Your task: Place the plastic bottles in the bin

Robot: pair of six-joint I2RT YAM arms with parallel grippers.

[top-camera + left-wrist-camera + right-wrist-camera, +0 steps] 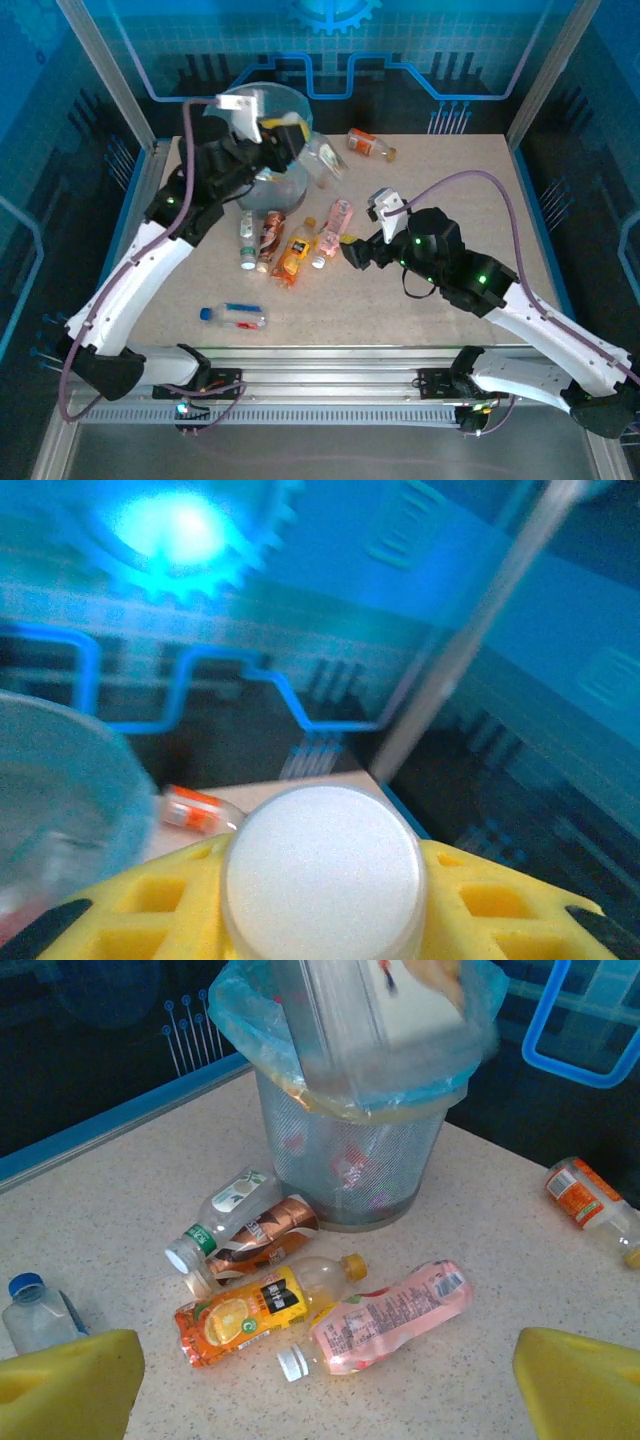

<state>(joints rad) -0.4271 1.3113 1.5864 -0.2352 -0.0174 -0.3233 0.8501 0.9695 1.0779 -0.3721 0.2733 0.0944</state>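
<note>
A white round end of the held bottle is sitting closest to the left wrist lens. The left gripper is clamping it between its yellow pads. Whether that end is a cap or a base I cannot tell, and the body behind it is hiding. From above, a clear body is jutting out of this gripper toward 4 o'clock, just beside the rim of the bin.

The right gripper is hanging low over the table with its yellow fingertips spread wide apart. Just beyond them four plastic bottles are lying on their sides in a loose cluster at 6 o'clock of the bin, near its base: a pink bottle, an orange bottle, a brown bottle and a green-labelled bottle. A blue-capped bottle is lying apart at 7 o'clock of the cluster, by the table's near edge. A red-labelled bottle is lying well apart at 3 o'clock of the bin.

The bin is showing grey mesh walls and a translucent blue bag folded over its rim. Reddish shapes are glimmering through the mesh, too dim to name, and a blur is hovering over its mouth.

The table is looking speckled beige, and glowing blue panels and metal posts are standing behind it.
</note>
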